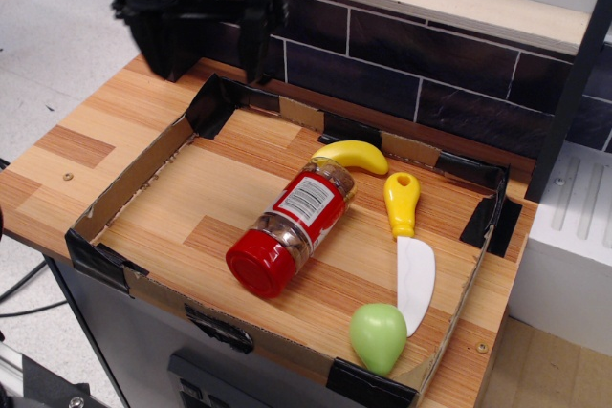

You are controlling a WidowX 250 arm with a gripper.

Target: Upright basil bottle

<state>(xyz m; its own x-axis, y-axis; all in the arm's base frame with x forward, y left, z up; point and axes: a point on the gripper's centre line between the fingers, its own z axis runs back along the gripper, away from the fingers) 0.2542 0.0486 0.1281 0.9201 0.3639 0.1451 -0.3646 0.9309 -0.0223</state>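
wood-grain table (86, 131) before dark tiled wall (430, 74)

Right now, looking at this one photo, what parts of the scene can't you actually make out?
- gripper: blurred and cut off by the top edge, though its jaws can be seen to be open.
- basil bottle: lies on its side; the label print is too small to read.
- green pear-like toy: its lower part sits behind the cardboard tray wall.
- knife: blade tip partly hidden by that toy.

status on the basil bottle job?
End effector high over tray's back-left corner, open, empty. Basil bottle on its side, lid toward front. Banana at its base; knife alongside, apart.
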